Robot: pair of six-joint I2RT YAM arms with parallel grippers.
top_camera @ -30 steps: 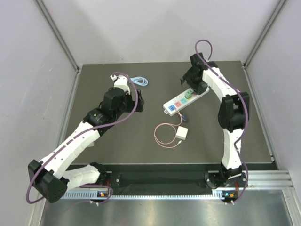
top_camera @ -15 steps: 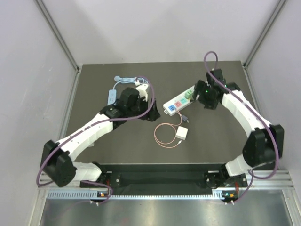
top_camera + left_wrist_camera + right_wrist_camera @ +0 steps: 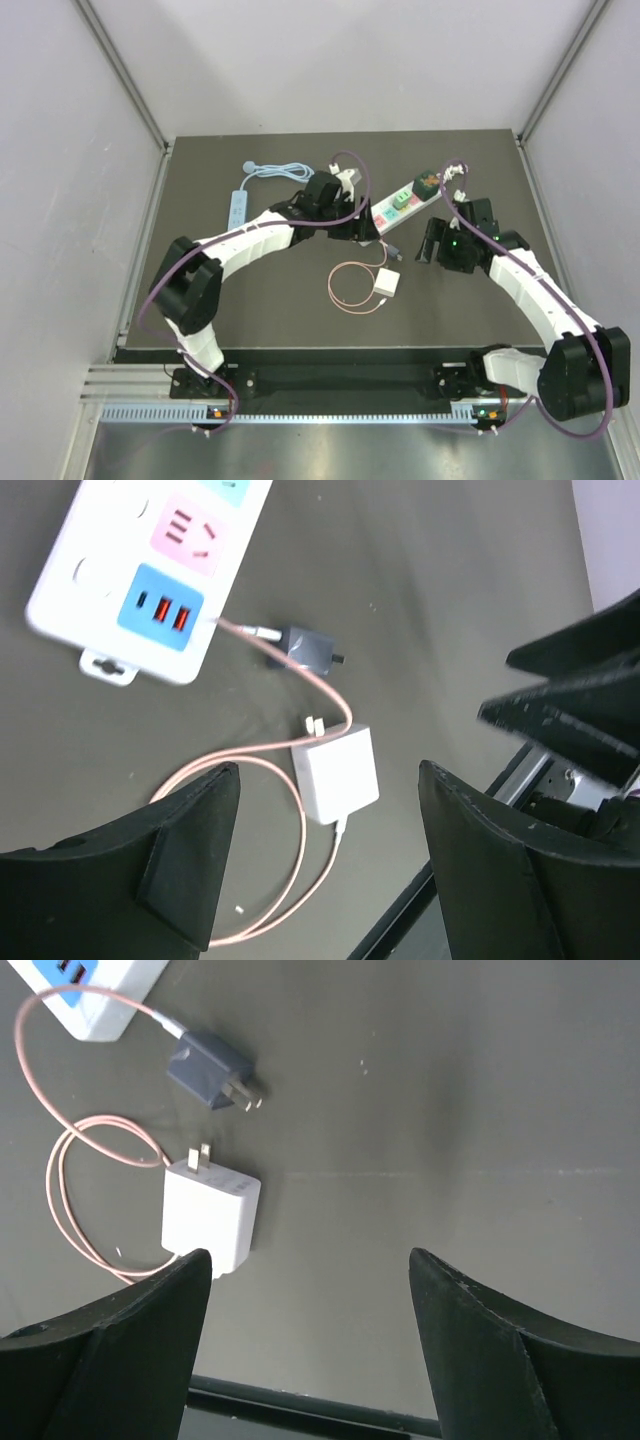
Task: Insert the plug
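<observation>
Left gripper (image 3: 328,810) gapes over boxy white charger (image 3: 338,773) — seemingly glossy

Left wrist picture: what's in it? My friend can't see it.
A white charger with a looping pink cable lies on the dark table, seen between the fingers of the open left pincer. Higher in the picture are a small dark plug and a white power strip.

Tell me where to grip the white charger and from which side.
Probably its two long side faces, mid-body, coming down from above: the white charger lies flat, prongs at one end, pink cable's loose tip beside the other, so both ends are awkward.
</observation>
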